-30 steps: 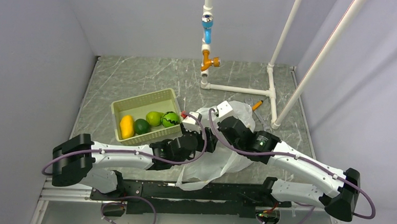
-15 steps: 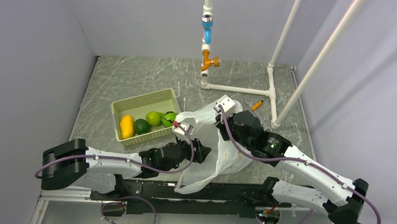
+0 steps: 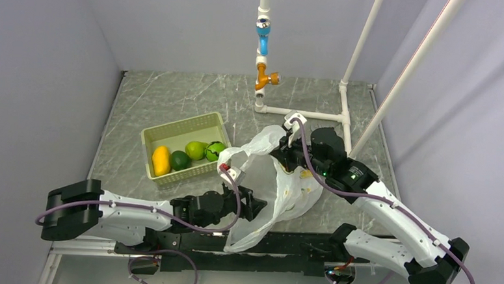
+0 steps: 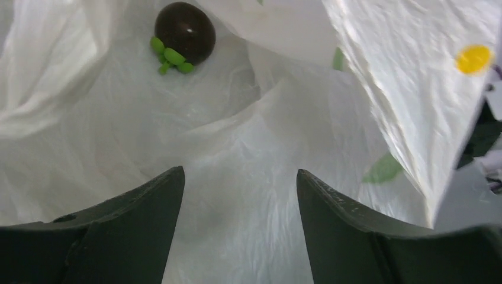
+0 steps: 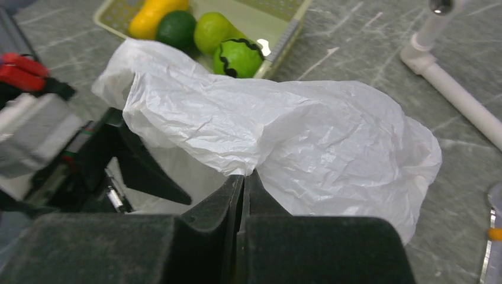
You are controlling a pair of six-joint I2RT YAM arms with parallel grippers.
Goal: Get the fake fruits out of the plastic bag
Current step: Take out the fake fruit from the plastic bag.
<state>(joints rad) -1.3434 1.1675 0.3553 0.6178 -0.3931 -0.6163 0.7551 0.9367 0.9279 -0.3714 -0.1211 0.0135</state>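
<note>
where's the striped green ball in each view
Top external: striped green ball at the basket's right end, left of centre.
Left wrist: not in it.
Right wrist: striped green ball top centre, in the basket corner.
Shared landmark: the plastic bag, in all three views.

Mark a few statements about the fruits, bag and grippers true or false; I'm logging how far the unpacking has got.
1. The right gripper is shut on the plastic bag. True.
2. The left gripper holds the dark brown fruit. False: this gripper is open, and the fruit lies apart from it, deeper in the bag.
3. Four fruits lie in the basket. True.
4. The yellow mango is inside the bag. False: it lies in the basket.
</note>
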